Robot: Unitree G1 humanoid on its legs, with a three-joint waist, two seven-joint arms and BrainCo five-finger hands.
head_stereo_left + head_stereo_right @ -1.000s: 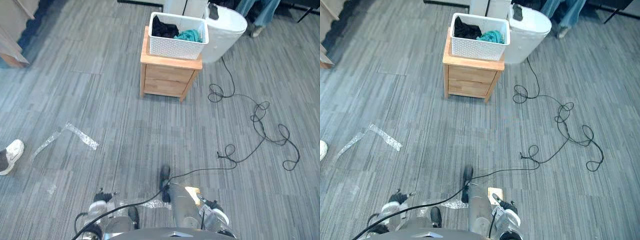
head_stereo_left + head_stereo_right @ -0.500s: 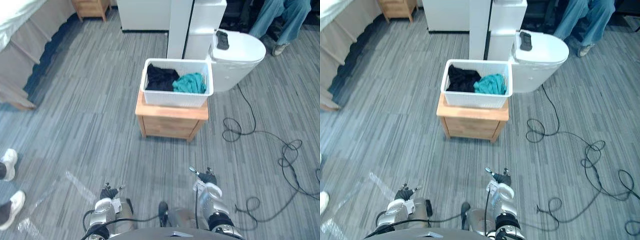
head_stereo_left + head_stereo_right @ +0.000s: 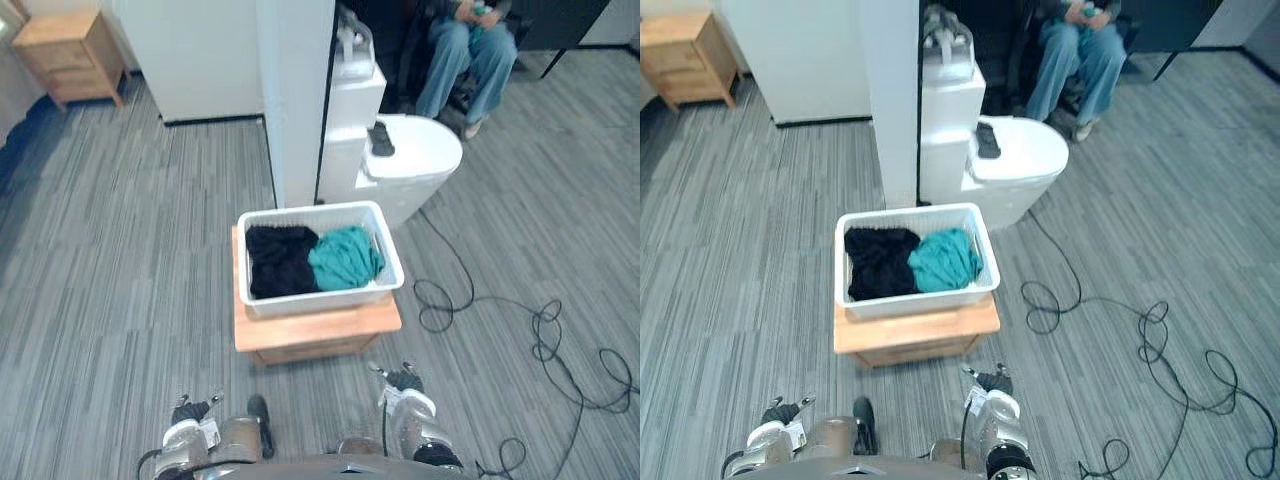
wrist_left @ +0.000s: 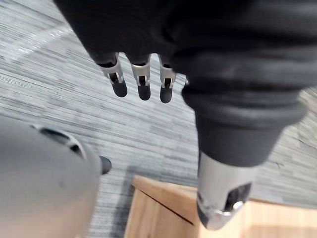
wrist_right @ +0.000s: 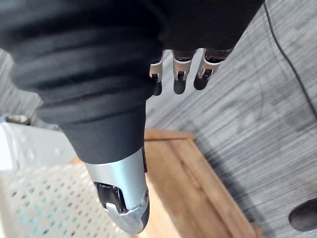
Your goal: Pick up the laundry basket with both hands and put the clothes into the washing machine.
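Fingers (image 4: 143, 85) hang loose on left hand (image 3: 188, 422) and right hand (image 3: 404, 392), holding nothing. Laundry basket (image 3: 320, 298) sits on the worktop (image 3: 318, 334) just ahead. Bring your hands level to its short ends, then curl under the rim.

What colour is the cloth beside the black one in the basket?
Teal cloth, clearest in the left eye view.
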